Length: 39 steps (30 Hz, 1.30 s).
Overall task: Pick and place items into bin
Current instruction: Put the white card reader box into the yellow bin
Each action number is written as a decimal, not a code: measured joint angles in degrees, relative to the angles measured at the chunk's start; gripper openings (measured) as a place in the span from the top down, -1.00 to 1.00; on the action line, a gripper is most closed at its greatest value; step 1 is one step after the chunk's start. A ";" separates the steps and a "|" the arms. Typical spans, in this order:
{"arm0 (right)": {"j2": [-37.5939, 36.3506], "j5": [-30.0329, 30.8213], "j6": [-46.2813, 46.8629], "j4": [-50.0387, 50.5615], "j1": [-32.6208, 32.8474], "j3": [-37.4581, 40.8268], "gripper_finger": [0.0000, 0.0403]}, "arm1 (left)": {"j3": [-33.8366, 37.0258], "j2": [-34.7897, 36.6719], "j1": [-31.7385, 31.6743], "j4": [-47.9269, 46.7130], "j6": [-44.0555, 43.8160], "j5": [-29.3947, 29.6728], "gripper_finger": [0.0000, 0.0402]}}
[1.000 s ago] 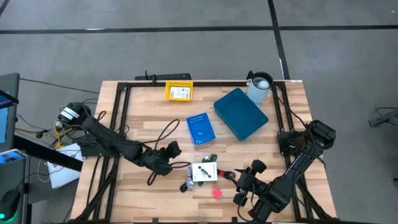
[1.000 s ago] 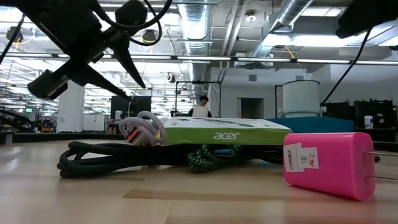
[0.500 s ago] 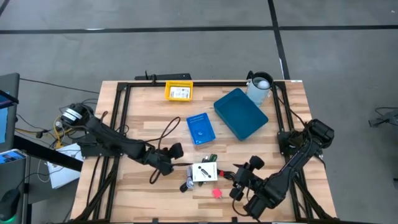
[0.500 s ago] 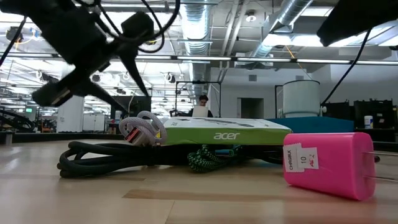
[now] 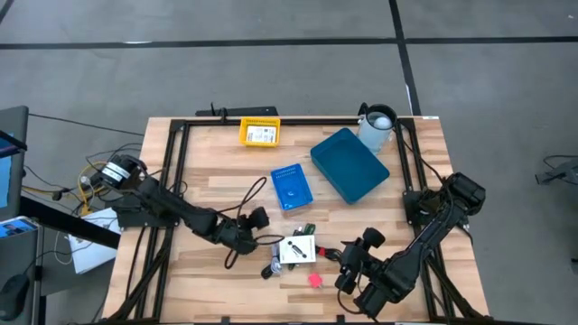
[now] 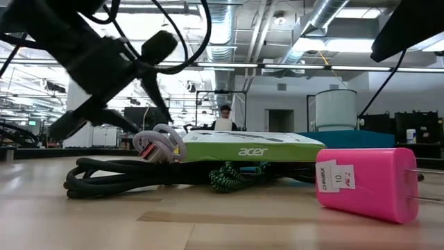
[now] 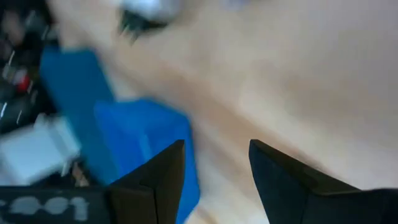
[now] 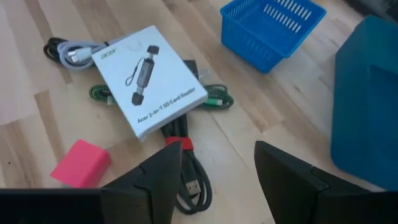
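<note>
Overhead, the left gripper [image 5: 256, 218] hovered jaws apart, empty, just left of the items on the wooden table [image 5: 208, 181]. Centre: a white Acer box [image 5: 296, 249] lay on coiled cables [image 8: 186, 174], pink charger [image 5: 315, 280] nearby; likely light, rigid, best gripped across its edges. Rightward, the right gripper [image 5: 354, 260] waited beside them, jaws open

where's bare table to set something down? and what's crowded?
Free: bare wood between the yellow box and the black cable, left of the small blue basket. Also between the big blue bin and the right gripper. Crowded: the front middle, where the white Acer box, cables and the pink charger sit between both grippers.
</note>
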<state>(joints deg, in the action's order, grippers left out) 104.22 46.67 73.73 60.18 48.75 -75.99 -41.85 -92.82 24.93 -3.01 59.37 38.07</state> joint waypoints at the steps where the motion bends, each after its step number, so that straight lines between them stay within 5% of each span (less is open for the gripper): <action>1: 0.00 -0.13 0.02 0.00 -0.02 0.00 0.03 | 0.00 0.00 0.26 0.25 -1.99 2.48 0.15; 4: 0.00 -0.23 0.26 -0.04 0.00 0.00 0.04 | 0.00 0.36 0.86 -0.01 -8.32 7.35 0.15; 10: 0.00 -0.23 0.39 -0.88 -0.04 0.00 0.07 | -0.02 5.54 -0.02 -6.57 -24.27 2.36 0.15; 17: -0.02 -0.28 0.45 -2.31 -0.04 0.00 0.06 | -0.02 12.61 -4.43 -14.29 -44.14 -12.98 0.15; 27: -0.02 1.47 6.11 -2.18 -0.23 0.00 0.07 | -0.02 16.49 -11.02 -8.25 -69.18 -36.08 0.15; 39: -0.02 2.63 16.43 -2.47 -0.52 0.00 0.04 | -0.02 16.48 -9.92 0.77 -99.06 -39.79 0.15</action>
<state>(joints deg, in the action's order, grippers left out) 104.20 49.30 90.17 57.71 48.23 -75.99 -41.87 -76.34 15.02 -2.23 -39.69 -1.72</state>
